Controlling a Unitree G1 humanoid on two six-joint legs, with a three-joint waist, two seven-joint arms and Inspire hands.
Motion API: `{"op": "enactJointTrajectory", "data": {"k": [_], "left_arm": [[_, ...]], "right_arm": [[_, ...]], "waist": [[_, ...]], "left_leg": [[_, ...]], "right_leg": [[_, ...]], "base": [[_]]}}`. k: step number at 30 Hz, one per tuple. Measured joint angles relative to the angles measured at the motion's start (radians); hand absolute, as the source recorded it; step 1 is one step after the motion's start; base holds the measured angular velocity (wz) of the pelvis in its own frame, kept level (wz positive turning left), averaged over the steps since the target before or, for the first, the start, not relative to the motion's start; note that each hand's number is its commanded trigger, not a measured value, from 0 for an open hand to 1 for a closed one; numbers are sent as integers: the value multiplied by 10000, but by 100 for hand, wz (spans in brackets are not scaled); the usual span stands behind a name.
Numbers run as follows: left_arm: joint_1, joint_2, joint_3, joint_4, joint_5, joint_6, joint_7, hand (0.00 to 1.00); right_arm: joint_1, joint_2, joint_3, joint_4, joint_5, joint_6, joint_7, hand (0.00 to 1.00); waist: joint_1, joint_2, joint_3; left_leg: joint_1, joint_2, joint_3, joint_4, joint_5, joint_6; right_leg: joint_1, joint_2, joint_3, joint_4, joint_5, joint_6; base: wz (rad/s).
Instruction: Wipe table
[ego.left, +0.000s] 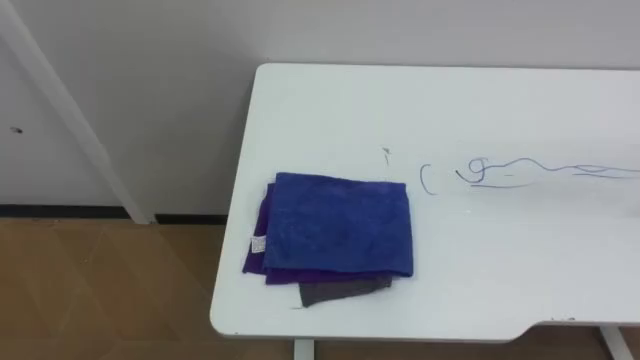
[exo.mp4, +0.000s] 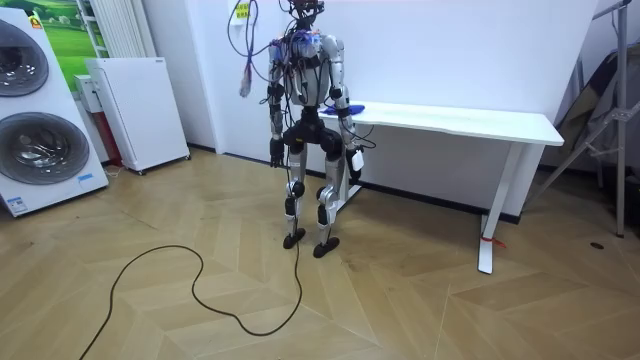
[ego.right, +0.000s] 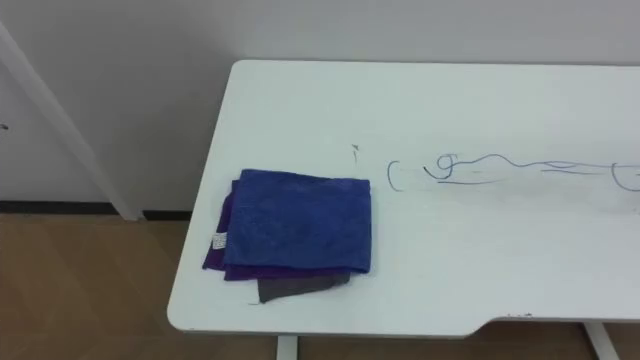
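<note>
Blue cloth (ego.left: 340, 225) lay folded on the white worktop (ego.left: 500, 260), apart from either hand.
It topped a purple cloth (ego.left: 262, 240) and a grey cloth (ego.left: 335, 291), above and between the left hand (exo.mp4: 274, 157) and right hand (exo.mp4: 354, 160), which hung low; their grip could not be determined. Pen marks (ego.left: 520, 172) lay alongside.

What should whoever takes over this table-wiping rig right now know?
Hands: left hand and right hand hang at the robot's sides in the room view, off the table.
The folded cloths, blue on top, lie near the table's front left corner.
Done: nothing; the blue pen marks to their right are unwiped.
Left: pick up a cloth and wipe the marks.
</note>
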Motion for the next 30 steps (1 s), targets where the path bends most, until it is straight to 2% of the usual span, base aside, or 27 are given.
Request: {"op": "enactJointTrajectory", "data": {"k": [12, 13, 14, 18, 22, 26, 28, 30], "left_arm": [[-63, 4, 0, 0, -39, 31, -179, 0], [-66, 3, -1, 2, -39, 39, -180, 0], [-63, 4, 1, 4, -45, 57, -184, 0], [-71, 5, 43, -48, -41, 265, -194, 0], [112, 9, 682, -183, -421, 439, -128, 0], [289, 12, 1504, -457, -559, 518, 93, 0], [472, 40, 2093, -709, -573, 521, 266, 0], [586, 105, 2439, -881, -589, 482, 358, 0]], "right_arm": [[-95, 1, -4, 116, 74, 6, 195, 0], [-109, 3, -5, 137, 172, 10, 189, 0], [-136, 2, -12, 222, 326, 17, 183, 0], [-20, 1, -136, 272, 888, 270, -177, 0], [104, -20, -1172, 473, 2026, 443, -818, 0], [324, -142, -2482, 531, 2759, 650, -1372, 0], [516, -265, -3661, 513, 3084, 740, -1797, 0], [581, -406, -4360, 478, 3431, 863, -2128, 0]], "waist": [[-7, -23, -1], [-12, -28, 5], [-13, -25, 67], [-46, -19, 57], [-226, -32, 42], [-561, -145, -48], [-830, -192, -39], [-853, -277, -41]], "left_leg": [[37, -6, 5, 4, 0, 0], [54, -6, 6, -3, 0, 0], [149, -10, 7, -17, 0, 0], [183, -35, 1, -15, -5, 7], [331, -64, -6, -22, -7, 10], [468, -99, -3, -25, -7, 10], [644, -127, 35, -50, -7, 10], [703, -128, 106, -62, -7, 10]], "right_leg": [[45, -12, -45, 6, -48, 2], [91, -12, -44, 1, -48, 2], [189, -11, -41, -23, -48, 3], [244, -18, -42, -139, -79, 38], [372, -33, -18, -121, -101, 43], [484, -47, -15, -110, -156, 56], [581, -38, 160, -67, -273, 56], [546, -49, 362, 113, -383, 52]], "base": [[1], [0], [0], [8], [0], [0], [-6], [-18]]}}
